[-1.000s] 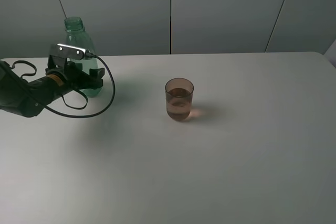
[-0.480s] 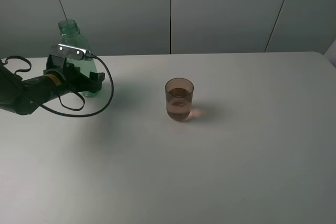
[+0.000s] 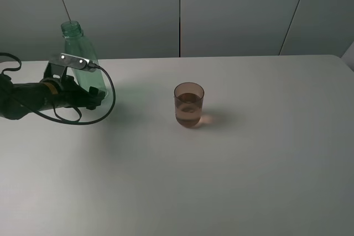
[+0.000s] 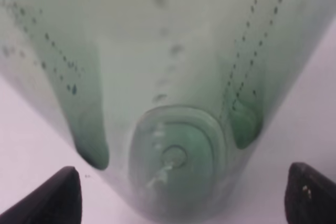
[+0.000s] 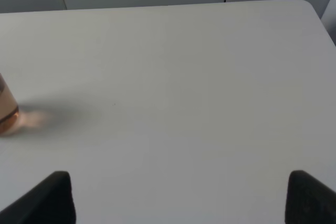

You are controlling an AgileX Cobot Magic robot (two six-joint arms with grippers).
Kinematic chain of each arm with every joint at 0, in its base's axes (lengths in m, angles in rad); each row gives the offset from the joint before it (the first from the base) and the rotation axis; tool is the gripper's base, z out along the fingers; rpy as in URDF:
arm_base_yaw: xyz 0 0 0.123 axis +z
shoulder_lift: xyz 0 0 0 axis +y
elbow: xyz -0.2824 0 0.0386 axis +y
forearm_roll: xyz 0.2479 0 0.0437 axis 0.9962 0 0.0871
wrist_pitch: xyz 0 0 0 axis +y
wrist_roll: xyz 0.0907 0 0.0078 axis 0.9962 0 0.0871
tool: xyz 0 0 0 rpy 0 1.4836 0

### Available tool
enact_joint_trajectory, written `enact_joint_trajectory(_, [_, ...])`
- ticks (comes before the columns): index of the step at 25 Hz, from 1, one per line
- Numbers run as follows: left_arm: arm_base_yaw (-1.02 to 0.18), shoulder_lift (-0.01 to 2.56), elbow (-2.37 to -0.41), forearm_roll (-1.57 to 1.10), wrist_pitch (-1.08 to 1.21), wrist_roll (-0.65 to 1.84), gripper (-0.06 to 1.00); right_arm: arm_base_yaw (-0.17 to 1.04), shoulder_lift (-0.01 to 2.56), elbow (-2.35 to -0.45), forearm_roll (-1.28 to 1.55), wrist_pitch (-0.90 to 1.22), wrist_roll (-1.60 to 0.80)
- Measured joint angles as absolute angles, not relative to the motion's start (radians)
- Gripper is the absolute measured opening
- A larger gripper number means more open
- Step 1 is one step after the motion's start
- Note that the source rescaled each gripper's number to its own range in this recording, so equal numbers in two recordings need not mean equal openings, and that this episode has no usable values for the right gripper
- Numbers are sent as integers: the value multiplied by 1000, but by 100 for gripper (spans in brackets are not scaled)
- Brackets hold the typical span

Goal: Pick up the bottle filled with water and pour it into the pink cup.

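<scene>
The green transparent bottle (image 3: 83,62) stands at the back left of the white table (image 3: 221,181), uncapped and leaning a little to the left. My left gripper (image 3: 91,100) is low at its base. In the left wrist view the bottle (image 4: 173,77) fills the picture between the two fingertips (image 4: 52,198), which stand wide apart with table showing on both sides; the gripper (image 4: 181,195) is open. The pink cup (image 3: 188,105) stands upright at the table's middle with some liquid in it. Its edge shows in the right wrist view (image 5: 5,111). My right gripper (image 5: 178,198) is open and empty.
A black cable (image 3: 108,100) loops from the left wrist camera down over the table beside the bottle. Grey wall panels (image 3: 232,9) stand behind the table's back edge. The right arm does not show in the exterior high view.
The left arm has drawn back to the left and sunk lower along the bottle. The bottle's neck has shifted a little left. The cup has not moved.
</scene>
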State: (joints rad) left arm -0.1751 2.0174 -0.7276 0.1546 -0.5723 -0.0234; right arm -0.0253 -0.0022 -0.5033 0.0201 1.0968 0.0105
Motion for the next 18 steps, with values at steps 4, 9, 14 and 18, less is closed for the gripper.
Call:
enact_joint_trajectory(4, [-175,1914,-723,155,-379,-23,99,-25,-2,-503,20,1097,10])
enact_joint_trajectory(9, [-175,1756,-720,155,-79,-60,99,-25,-2,-503,20,1097,10])
enact_joint_trajectory(14, [-179,1538,-720,131,152,-98,99,-25,-2,-503,20,1097,10])
enact_joint_trajectory(18, [-181,1371,-720,77,312,-91,99,-25,-2,-503,20,1097,10])
